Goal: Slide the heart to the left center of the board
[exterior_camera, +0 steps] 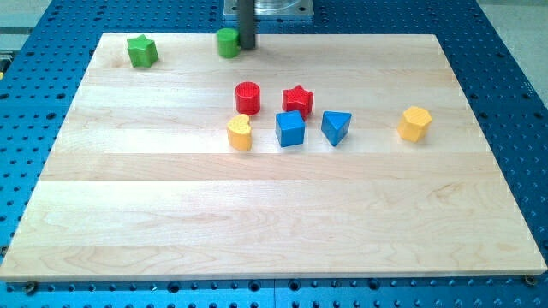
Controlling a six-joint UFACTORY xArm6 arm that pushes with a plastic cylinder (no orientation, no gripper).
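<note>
The yellow heart lies a little left of the board's middle, just below the red cylinder and left of the blue cube. My tip stands at the view's top edge of the board, touching or nearly touching the right side of the green cylinder. The tip is far above the heart, with the red cylinder between them.
A red star sits above the blue cube. A blue triangle lies right of the cube. A yellow hexagon is at the right. A green star is at the top left. The wooden board rests on a blue perforated table.
</note>
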